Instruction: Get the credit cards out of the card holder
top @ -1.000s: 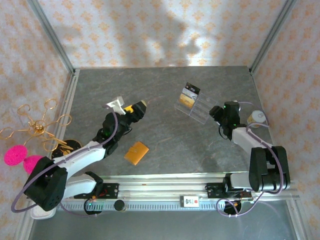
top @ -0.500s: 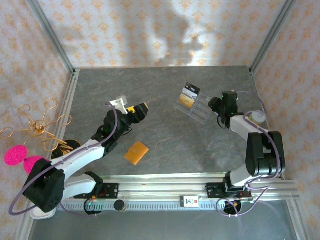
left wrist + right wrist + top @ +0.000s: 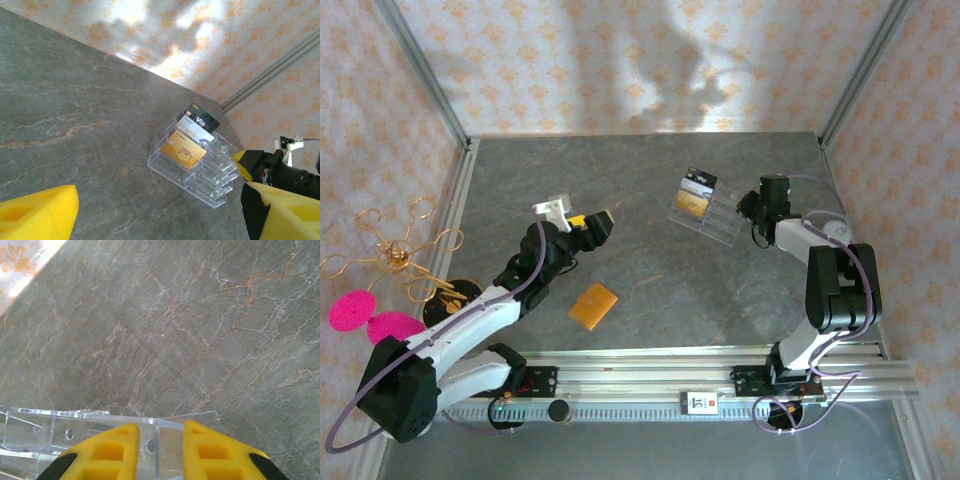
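An orange-tan card holder (image 3: 593, 304) lies flat on the grey tabletop (image 3: 650, 270), near its front edge. Just beyond it, the left fingers (image 3: 40, 212) hover spread wide apart, holding nothing. Farther back, three credit cards (image 3: 182, 152) stand in a clear acrylic stand (image 3: 215, 192). The right fingers (image 3: 110, 450) sit close together astride the stand's end wall; whether they pinch it is unclear.

We hold our left gripper (image 3: 592, 225) wide open and stretched forward, while our right gripper (image 3: 160, 439) has its fingers only narrowly apart.
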